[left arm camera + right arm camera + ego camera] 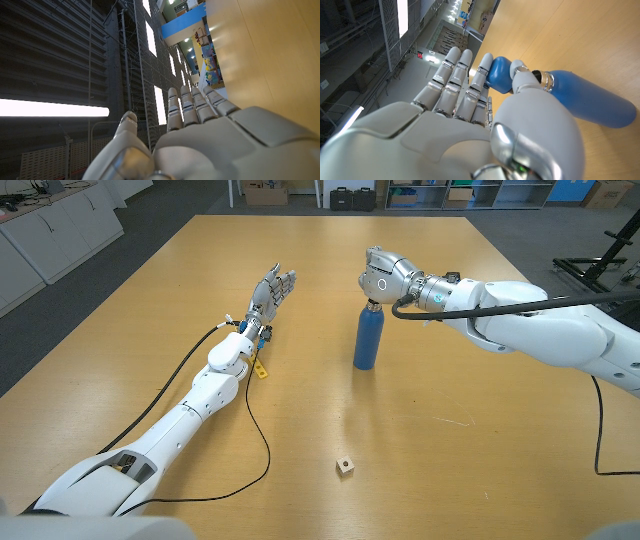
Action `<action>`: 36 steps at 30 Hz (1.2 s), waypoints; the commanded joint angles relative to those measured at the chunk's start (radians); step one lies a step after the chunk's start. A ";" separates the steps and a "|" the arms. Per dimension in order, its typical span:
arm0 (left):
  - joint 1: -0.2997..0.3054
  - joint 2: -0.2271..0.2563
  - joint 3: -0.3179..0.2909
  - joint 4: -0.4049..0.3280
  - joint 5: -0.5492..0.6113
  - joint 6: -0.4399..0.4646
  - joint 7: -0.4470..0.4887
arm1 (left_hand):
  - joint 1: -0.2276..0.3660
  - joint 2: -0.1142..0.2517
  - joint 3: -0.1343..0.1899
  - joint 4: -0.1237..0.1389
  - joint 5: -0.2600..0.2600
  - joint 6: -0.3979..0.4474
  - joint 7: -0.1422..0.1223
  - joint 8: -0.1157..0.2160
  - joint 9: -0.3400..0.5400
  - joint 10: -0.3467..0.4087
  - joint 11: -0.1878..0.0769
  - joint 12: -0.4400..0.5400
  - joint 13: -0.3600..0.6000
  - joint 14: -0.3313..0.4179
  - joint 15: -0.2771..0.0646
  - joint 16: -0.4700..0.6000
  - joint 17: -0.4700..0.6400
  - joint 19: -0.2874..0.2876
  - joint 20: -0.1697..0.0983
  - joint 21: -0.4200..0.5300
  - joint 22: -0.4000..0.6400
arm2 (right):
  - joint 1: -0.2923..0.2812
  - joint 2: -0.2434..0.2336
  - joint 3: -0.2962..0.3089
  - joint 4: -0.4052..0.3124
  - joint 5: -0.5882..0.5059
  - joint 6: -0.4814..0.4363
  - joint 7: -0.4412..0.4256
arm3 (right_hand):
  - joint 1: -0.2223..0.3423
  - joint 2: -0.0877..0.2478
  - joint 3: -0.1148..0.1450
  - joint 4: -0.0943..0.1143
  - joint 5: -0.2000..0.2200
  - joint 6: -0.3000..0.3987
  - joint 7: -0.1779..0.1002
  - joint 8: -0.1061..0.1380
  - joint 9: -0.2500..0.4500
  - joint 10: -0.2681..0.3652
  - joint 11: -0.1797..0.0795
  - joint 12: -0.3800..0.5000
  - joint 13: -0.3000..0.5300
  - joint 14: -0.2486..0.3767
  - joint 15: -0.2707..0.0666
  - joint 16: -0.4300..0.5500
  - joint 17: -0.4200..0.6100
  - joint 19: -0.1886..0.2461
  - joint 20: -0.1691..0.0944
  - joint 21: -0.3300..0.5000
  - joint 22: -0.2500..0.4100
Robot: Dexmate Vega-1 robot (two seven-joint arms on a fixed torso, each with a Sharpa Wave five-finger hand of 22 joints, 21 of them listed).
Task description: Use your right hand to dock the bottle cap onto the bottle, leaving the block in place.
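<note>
Blue, smooth and likely slippery, the rigid bottle (pixel 367 337) stands upright mid-table with the light bottle cap (pixel 499 75) pinched at its neck by the right hand (pixel 384 277), best held around its sides; left hand (pixel 272 291) open, block (pixel 345 467) near.

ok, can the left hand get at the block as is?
Probably yes. The block sits alone on bare table near the front edge, nothing around it. The left hand holds nothing but is farther back, so it would have to pull back.
</note>
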 commanded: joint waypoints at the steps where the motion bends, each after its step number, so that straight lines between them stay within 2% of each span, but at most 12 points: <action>1: 0.003 0.000 -0.006 0.004 -0.007 -0.005 -0.002 | -0.003 0.007 0.008 0.001 -0.001 0.007 -0.002 -0.003 0.004 0.012 -0.004 -0.002 0.003 0.009 -0.023 0.000 0.003 0.007 -0.028 -0.002 0.003 | -0.009 -0.002 0.000 -0.003 0.017 0.004 0.050 | 0.108 0.104 -0.001 0.005 0.004 0.249 -0.175 0.053 0.005 0.018 -0.002 -0.006 0.005 0.014 -0.140 -0.004 0.004 0.007 -0.137 0.005 0.002; 12: -0.010 -0.007 -0.001 0.021 -0.007 -0.007 -0.015 | -0.003 0.007 0.008 0.001 -0.001 0.009 -0.001 -0.004 0.004 0.012 -0.001 -0.003 0.003 0.009 -0.024 0.000 0.003 0.008 -0.028 -0.002 0.003 | -0.033 0.002 -0.010 0.008 0.002 -0.012 0.059 | 0.110 0.108 -0.009 0.008 0.003 0.249 -0.175 0.067 0.009 0.031 -0.002 -0.012 0.013 0.022 -0.140 -0.013 0.010 -0.003 -0.138 0.008 0.003; 23: -0.004 -0.004 -0.002 0.009 -0.006 0.001 -0.004 | -0.004 0.007 0.008 0.000 -0.001 0.008 -0.002 -0.005 0.004 0.012 -0.001 -0.004 0.003 0.010 -0.025 -0.001 0.003 0.008 -0.028 -0.003 0.003 | -0.029 0.010 -0.003 0.030 0.006 -0.037 0.055 | 0.117 0.111 -0.011 0.008 0.003 0.253 -0.175 0.083 0.011 0.044 -0.002 -0.018 0.021 0.030 -0.140 -0.023 0.015 -0.010 -0.138 0.013 0.002; 36: -0.009 -0.015 0.003 0.035 -0.014 -0.006 -0.021 | -0.004 0.008 0.008 0.000 -0.001 0.010 -0.004 -0.006 0.004 0.012 -0.002 -0.005 0.003 0.010 -0.025 -0.002 0.003 0.008 -0.027 -0.003 0.003 | -0.012 0.032 -0.016 0.032 0.026 -0.030 0.058 | 0.118 0.113 -0.013 0.009 0.001 0.252 -0.175 0.094 0.012 0.053 -0.002 -0.023 0.028 0.037 -0.140 -0.030 0.020 -0.014 -0.137 0.016 0.001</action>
